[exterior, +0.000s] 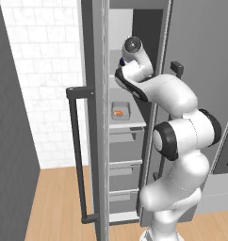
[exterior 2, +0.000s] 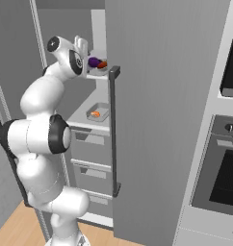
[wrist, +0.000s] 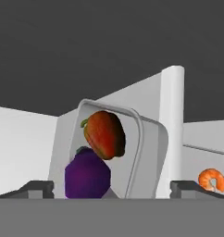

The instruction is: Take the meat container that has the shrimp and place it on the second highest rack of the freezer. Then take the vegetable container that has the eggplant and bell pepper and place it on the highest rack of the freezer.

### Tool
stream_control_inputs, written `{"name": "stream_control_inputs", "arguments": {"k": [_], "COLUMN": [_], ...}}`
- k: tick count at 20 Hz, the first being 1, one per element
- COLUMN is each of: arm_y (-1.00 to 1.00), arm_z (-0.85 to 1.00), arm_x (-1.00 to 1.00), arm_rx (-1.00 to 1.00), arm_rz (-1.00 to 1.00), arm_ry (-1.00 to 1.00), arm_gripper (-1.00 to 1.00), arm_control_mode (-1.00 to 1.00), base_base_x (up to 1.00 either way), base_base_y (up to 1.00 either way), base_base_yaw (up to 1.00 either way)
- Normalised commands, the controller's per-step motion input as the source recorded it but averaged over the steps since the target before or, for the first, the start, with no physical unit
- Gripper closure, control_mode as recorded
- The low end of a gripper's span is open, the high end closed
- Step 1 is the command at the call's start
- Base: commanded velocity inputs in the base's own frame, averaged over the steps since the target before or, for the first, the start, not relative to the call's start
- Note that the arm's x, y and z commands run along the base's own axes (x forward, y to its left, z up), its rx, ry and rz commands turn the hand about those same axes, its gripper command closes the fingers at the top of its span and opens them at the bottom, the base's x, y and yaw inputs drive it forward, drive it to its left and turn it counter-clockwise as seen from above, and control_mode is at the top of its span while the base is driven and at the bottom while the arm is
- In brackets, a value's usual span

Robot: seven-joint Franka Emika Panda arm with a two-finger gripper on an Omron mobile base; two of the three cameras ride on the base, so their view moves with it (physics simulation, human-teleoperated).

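Note:
The freezer [exterior 2: 157, 120] stands open with my arm reaching into it. The vegetable container [wrist: 148, 152] holds the orange-red bell pepper [wrist: 103, 134] and the purple eggplant [wrist: 87, 176]. It rests on the highest rack [exterior 2: 97, 75]. My gripper [wrist: 113, 187] is open, and its two fingertips [wrist: 37, 187] stand wide on either side of this container without touching it. In the right base view the gripper [exterior 2: 81, 44] hangs just left of and above the eggplant [exterior 2: 94, 62]. The meat container [exterior: 119, 110] with the shrimp [exterior: 118, 113] lies on the shelf below.
The freezer door [exterior: 101, 117] with its long dark handle [exterior: 78, 155] stands open to my left. A second dark handle [exterior 2: 113, 129] runs down the grey panel on the right. Grey drawers [exterior 2: 92, 158] fill the lower freezer. A wall oven [exterior 2: 224, 168] is at far right.

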Motion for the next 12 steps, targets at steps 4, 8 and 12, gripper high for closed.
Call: {"name": "stream_control_inputs", "arguments": {"k": [4,8,12], "arm_y": [0.29,0.09,0.00], "arm_z": [0.54,0.01,-0.08], "arm_x": [0.01,-0.97,-1.00], "arm_rx": [0.00,-0.01,0.00], "arm_rz": [0.00,0.00,0.00], "arm_ry": [-0.01,0.12,0.14], "arm_gripper": [-1.00,-1.00,-1.00], "arm_control_mode": [-1.00,-1.00,-1.00], "base_base_x": [0.00,0.00,0.00], "base_base_y": [0.00,0.00,0.00], "base_base_yaw": [0.00,0.00,0.00]}}
